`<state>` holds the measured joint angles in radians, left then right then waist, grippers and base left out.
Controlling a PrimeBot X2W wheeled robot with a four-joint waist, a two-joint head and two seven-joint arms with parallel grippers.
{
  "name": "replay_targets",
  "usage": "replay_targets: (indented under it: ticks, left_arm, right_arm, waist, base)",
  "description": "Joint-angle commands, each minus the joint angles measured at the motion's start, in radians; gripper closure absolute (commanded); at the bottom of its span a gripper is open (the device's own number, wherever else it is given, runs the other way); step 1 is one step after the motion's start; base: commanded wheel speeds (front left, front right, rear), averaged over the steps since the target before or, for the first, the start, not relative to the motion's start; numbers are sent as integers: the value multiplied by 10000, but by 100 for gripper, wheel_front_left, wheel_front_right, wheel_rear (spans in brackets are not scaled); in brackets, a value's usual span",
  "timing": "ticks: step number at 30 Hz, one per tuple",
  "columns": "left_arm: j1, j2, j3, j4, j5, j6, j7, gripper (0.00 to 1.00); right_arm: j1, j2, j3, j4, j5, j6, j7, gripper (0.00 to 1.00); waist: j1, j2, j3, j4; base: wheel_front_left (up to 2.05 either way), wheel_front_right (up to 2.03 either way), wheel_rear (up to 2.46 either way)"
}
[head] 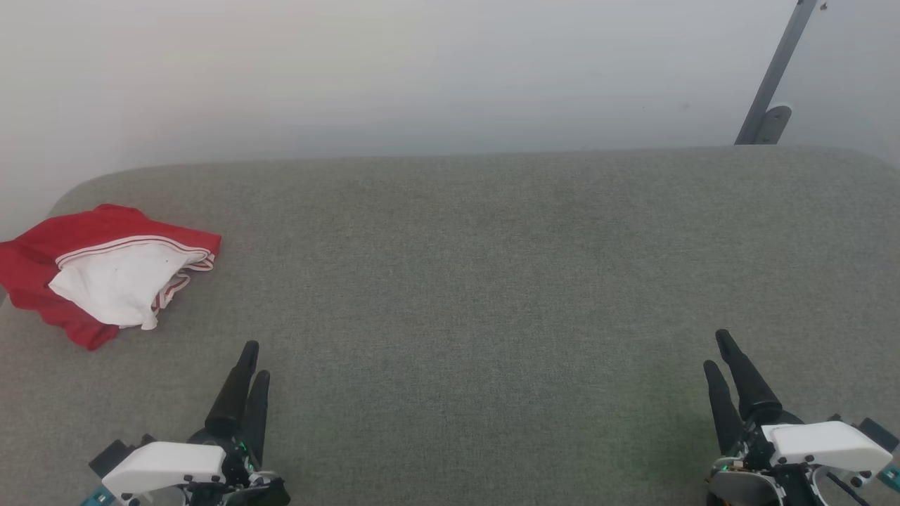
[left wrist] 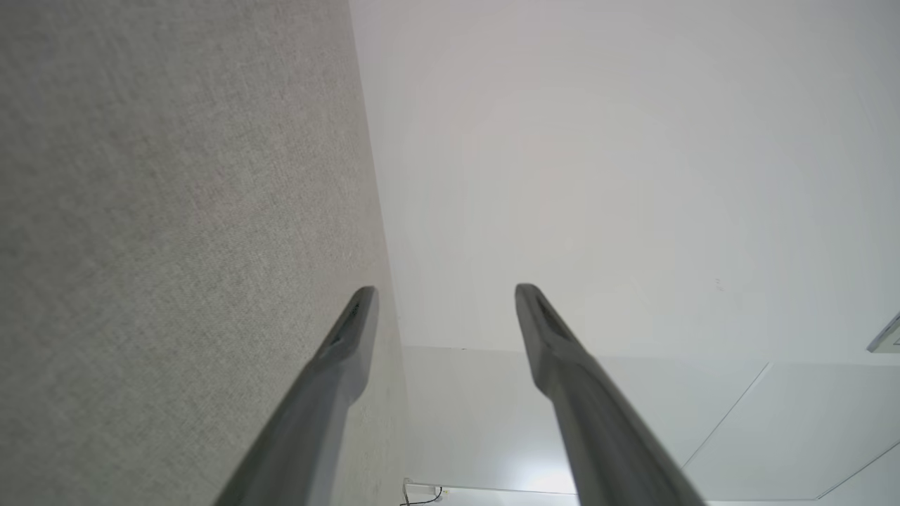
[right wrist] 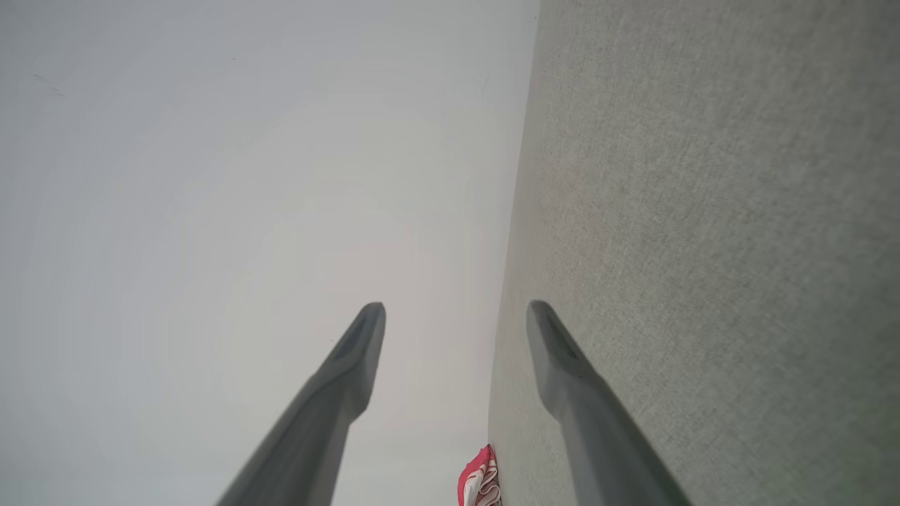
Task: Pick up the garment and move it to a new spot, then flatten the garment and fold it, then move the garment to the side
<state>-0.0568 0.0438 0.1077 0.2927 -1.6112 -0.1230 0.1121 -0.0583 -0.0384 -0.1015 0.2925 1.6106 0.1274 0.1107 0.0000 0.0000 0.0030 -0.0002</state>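
Cloth this thin should prove light, limp and quick to slip or sag open when lifted, so I judge a pinch through several layers safer than a pinch on one loose flap. The garment (head: pixel 105 274) lies bundled at the far left of the grey surface (head: pixel 492 281), close to its left edge. A white sleeve with striped trim lies on top of the red body. The thick red fold along its near edge, or the trimmed hem where the layers stack, looks like the best place to take hold. The loose white sleeve would probably just pull free. The left gripper (head: pixel 255 360) hangs above the surface near the garment but clear of it, jaws parted and empty. The right gripper (head: pixel 716 350) is well apart on the far side, and its wrist view also shows its fingers spread with nothing between them. By count: one garment, two grippers with two fingers each, and one metal bar (head: pixel 773 70) against the wall.
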Motion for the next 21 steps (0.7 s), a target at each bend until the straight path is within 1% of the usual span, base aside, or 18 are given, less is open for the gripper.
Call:
replay_targets:
  ticks: [1, 11, 21]
  left_arm:
    - [-175, 26, -23, -289, -34, 14, -64, 0]
    - [-8, 96, -193, -870, 195, 311, -425, 0]
    - [98, 485, -466, -1201, 1369, 657, -995, 0]
  right_arm:
    - [-224, -39, 111, -240, -20, 2, -134, 0]
    - [-354, -83, 563, -372, -381, 6, -637, 0]
    - [-530, -222, 872, -353, -1722, 11, -1050, 0]
  waist:
    - [0, 0, -1, -3]
    - [0, 0, -3, -35]
    - [0, 0, -16, -82]
  base:
    - [0, 0, 0]
    - [0, 0, 0]
    - [0, 0, 0]
